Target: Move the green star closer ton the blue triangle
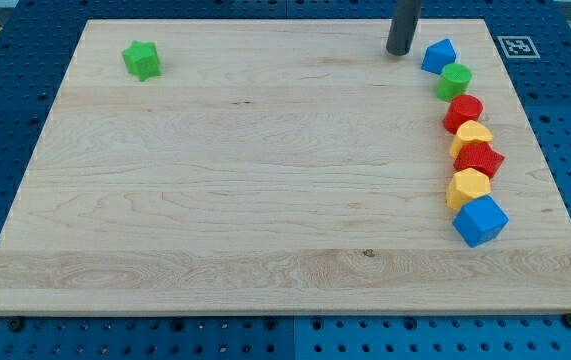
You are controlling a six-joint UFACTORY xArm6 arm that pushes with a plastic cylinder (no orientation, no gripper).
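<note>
A green star [142, 60] lies near the board's top left corner. A blue triangle [439, 55] lies near the view's top right, at the head of a curved line of blocks. My tip [399, 51] rests on the board just left of the blue triangle, a small gap apart. The green star is far to the left of both.
Below the blue triangle a line runs down the right side: a green block [455, 80], a red block [462, 111], a yellow block [472, 138], a red block [479, 159], a yellow block [467, 186] and a blue cube [480, 220]. The wooden board [265, 200] lies on a blue pegboard table.
</note>
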